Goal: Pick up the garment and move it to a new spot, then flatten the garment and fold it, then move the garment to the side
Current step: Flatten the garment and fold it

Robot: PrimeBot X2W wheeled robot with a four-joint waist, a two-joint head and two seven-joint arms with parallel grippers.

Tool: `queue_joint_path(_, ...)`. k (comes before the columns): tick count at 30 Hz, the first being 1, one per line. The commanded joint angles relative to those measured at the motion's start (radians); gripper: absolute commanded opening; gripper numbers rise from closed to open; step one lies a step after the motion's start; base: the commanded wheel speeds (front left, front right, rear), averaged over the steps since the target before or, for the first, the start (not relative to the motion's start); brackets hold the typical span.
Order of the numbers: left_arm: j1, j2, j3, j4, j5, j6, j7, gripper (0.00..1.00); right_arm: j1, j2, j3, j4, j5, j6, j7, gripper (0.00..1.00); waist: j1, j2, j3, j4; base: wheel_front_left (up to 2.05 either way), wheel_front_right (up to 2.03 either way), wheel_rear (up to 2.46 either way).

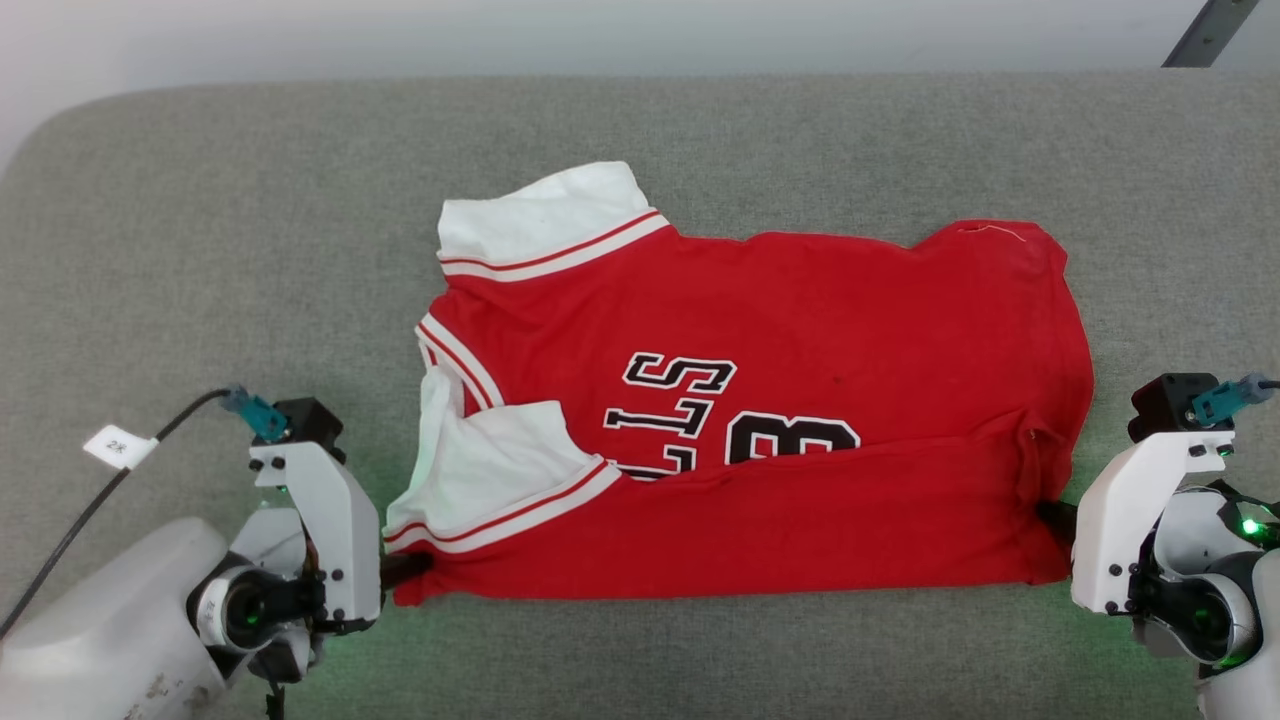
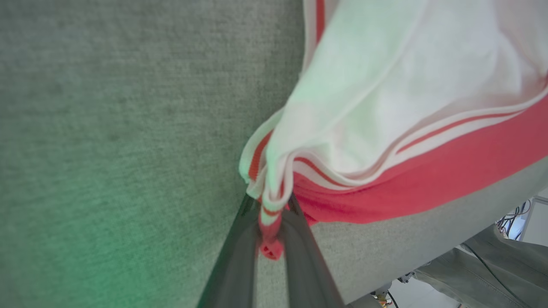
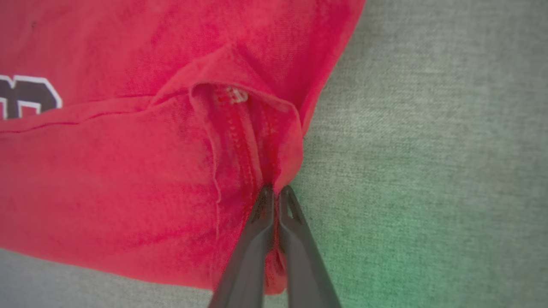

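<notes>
Closest to the lens, the left gripper (image 2: 272,201) clamps a bunched corner of the garment (image 2: 406,85), a red jersey with white sleeves. Its two dark fingers (image 2: 235,265) are pressed narrow on striped trim and red hem at bottom centre of the left wrist view. Opposite, the right gripper (image 3: 276,190) pinches the jersey's other near corner along a stitched seam, jaws almost together on the cloth. From the head camera, the grippers sit at lower left and lower right of the frame, the jersey spread between them across the middle of the grey fabric surface (image 1: 200,250). Its near edge is folded up over the lower part of the black lettering (image 1: 660,420); one white sleeve (image 1: 545,215) points toward the upper left.
</notes>
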Motion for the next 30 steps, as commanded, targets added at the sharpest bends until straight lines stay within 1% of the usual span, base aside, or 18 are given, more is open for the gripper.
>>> queue_joint_path(1, 0.012, -0.022, -0.013, 0.014, 0.009, 0.008, -0.006, 0.0, 0.01, -0.004, 0.022, 0.019, 0.009, -0.002, 0.017, 0.0, 0.0, -0.0001, -0.006, 0.002, 0.0, 0.0, 0.0)
queue_joint_path(4, 0.016, 0.002, -0.011, -0.01, 0.007, 0.019, 0.004, 0.0, 0.014, -0.033, 0.024, -0.002, 0.024, -0.002, 0.031, 0.0, 0.0, -0.0001, -0.017, 0.002, 0.0, 0.0, 0.0)
queue_joint_path(7, 0.026, 0.039, -0.015, -0.051, 0.006, 0.039, 0.025, 0.0, 0.029, -0.066, 0.026, -0.04, 0.042, -0.002, 0.051, 0.0, 0.0, -0.0001, -0.028, 0.003, 0.0, 0.0, 0.0)
queue_joint_path(8, 0.026, 0.039, -0.015, -0.051, 0.006, 0.039, 0.025, 0.0, 0.029, -0.066, 0.026, -0.04, 0.042, -0.002, 0.051, 0.0, 0.0, -0.0001, -0.028, 0.003, 0.0, 0.0, 0.0)
queue_joint_path(9, 0.031, 0.054, -0.015, -0.071, 0.003, 0.047, 0.031, 0.0, 0.036, -0.073, 0.028, -0.053, 0.051, -0.002, 0.062, 0.0, 0.0, -0.0001, -0.031, 0.002, 0.0, 0.0, 0.0)
queue_joint_path(14, 0.049, 0.132, -0.015, -0.192, -0.001, 0.107, 0.058, 0.0, 0.075, -0.118, 0.024, -0.126, 0.078, -0.002, 0.116, 0.0, 0.0, -0.0001, -0.045, 0.002, 0.0, 0.0, 0.0)
queue_joint_path(19, 0.079, 0.207, -0.016, -0.34, -0.017, 0.18, 0.078, 0.0, 0.125, -0.148, 0.004, -0.2, 0.096, -0.002, 0.172, 0.0, 0.0, -0.0001, -0.052, 0.003, 0.0, 0.0, 0.0)
queue_joint_path(22, 0.1, 0.239, -0.012, -0.421, -0.027, 0.216, 0.078, 0.0, 0.159, -0.153, -0.012, -0.241, 0.105, -0.002, 0.203, 0.0, 0.0, -0.0001, -0.054, 0.006, 0.0, 0.0, 0.0)
queue_joint_path(25, 0.125, 0.263, -0.018, -0.474, -0.028, 0.244, 0.075, 0.0, 0.191, -0.141, -0.026, -0.266, 0.104, -0.002, 0.222, 0.0, 0.0, -0.0001, -0.054, 0.006, 0.0, 0.0, 0.0)
queue_joint_path(27, 0.145, 0.265, -0.028, -0.489, -0.035, 0.258, 0.078, 0.0, 0.209, -0.13, -0.032, -0.269, 0.1, -0.002, 0.231, 0.0, 0.0, -0.0001, -0.053, 0.005, 0.0, 0.0, 0.0)
queue_joint_path(30, 0.169, 0.252, -0.044, -0.487, -0.036, 0.263, 0.077, 0.0, 0.227, -0.112, -0.031, -0.264, 0.101, -0.002, 0.231, 0.0, 0.0, -0.0001, -0.052, 0.005, 0.0, 0.0, 0.0)
